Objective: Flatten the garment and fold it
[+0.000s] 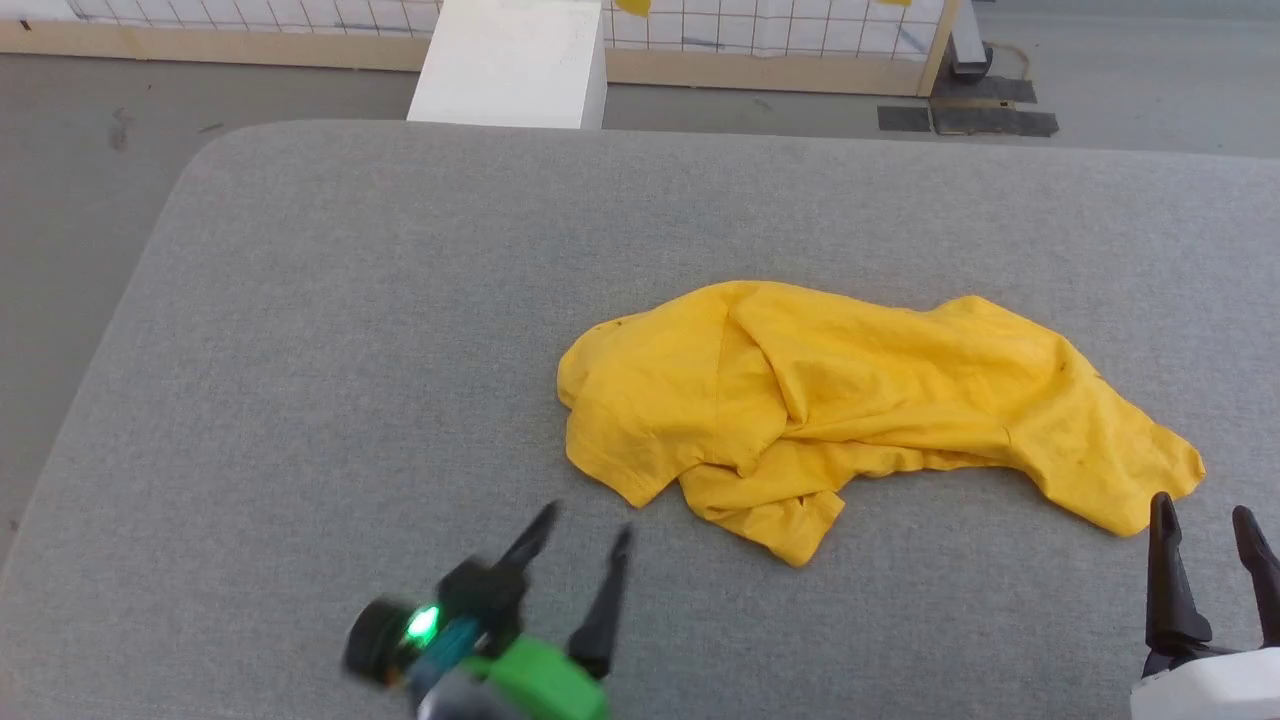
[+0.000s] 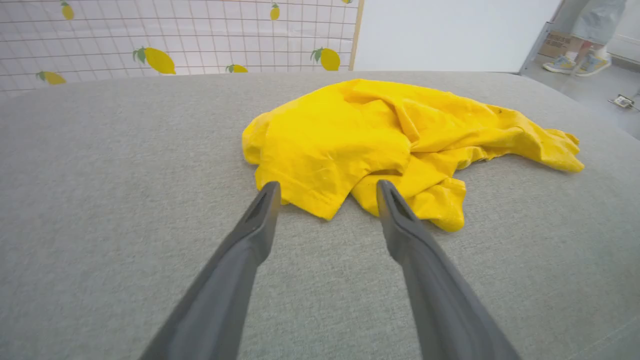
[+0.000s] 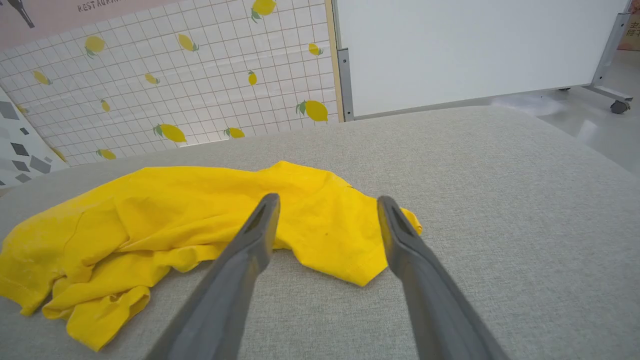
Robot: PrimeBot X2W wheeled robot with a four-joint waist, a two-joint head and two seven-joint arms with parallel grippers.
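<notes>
In the right wrist view, dark capital letters reading "RESTAURA" stand on a pale pink poster [image 3: 60,12] at the upper left, above the lemon-patterned grid panel [image 3: 200,90]. The word runs tilted and is cut off by the top edge, so its ending cannot be told. At the far upper right, a brown board [image 3: 631,27] carries a few dark characters, too small and blurred to read.

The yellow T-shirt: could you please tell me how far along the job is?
Nothing looks done: the mustard-yellow cotton T-shirt lies crumpled on the grey fabric surface. In hand: the left gripper and right gripper sit open near its edges, holding nothing. Left: flattening and every fold.
</notes>
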